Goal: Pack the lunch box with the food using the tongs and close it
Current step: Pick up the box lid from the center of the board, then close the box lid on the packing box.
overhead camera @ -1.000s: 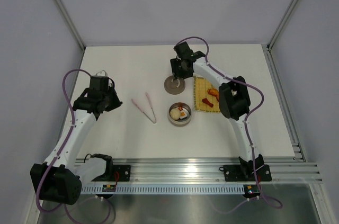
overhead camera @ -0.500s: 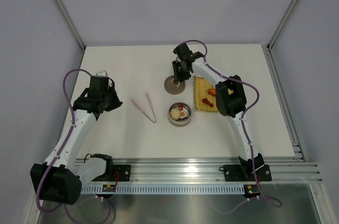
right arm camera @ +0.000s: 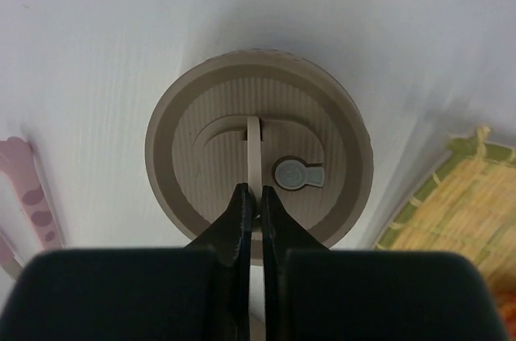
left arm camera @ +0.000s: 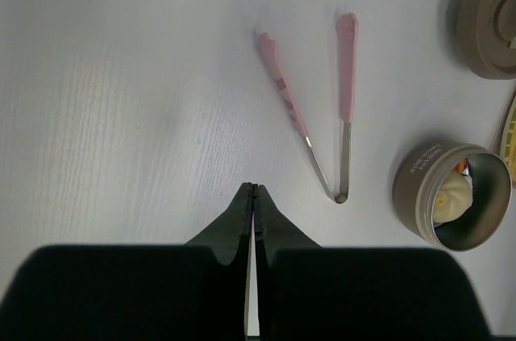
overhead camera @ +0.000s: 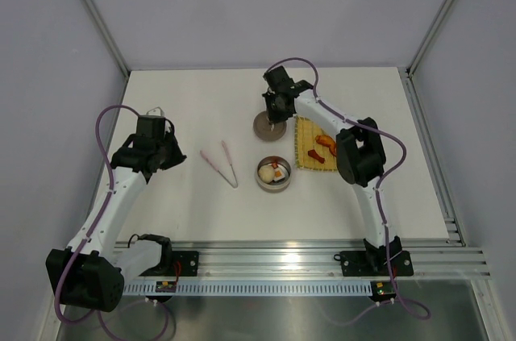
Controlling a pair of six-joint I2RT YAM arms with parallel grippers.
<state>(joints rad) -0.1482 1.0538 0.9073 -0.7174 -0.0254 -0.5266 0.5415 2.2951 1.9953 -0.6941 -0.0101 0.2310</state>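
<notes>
The silver lunch box [overhead camera: 274, 184] stands open mid-table with a cream ball [overhead camera: 267, 170] and an orange bit of food inside; the left wrist view shows the lunch box [left arm camera: 419, 188] at lower right. Its grey-brown lid [overhead camera: 264, 126] lies behind it. My right gripper [right arm camera: 258, 190] is shut on the lid's upright ring handle [right arm camera: 254, 147], right above the lid [right arm camera: 189, 180]. The pink tongs [overhead camera: 221, 162] lie flat left of the tin, and the tongs [left arm camera: 284, 97] are ahead of my left gripper [left arm camera: 255, 188], which is shut and empty.
A yellow woven mat [overhead camera: 305, 127] right of the lid carries orange pieces [overhead camera: 324, 143] and a red sausage bit [overhead camera: 316, 155]. The mat's corner [right arm camera: 451, 212] shows in the right wrist view. Aluminium frame rails border the white table.
My right gripper has closed its fingers onto the lid's ring handle, shifting the lid slightly. The left arm, tongs and tin have not moved.
</notes>
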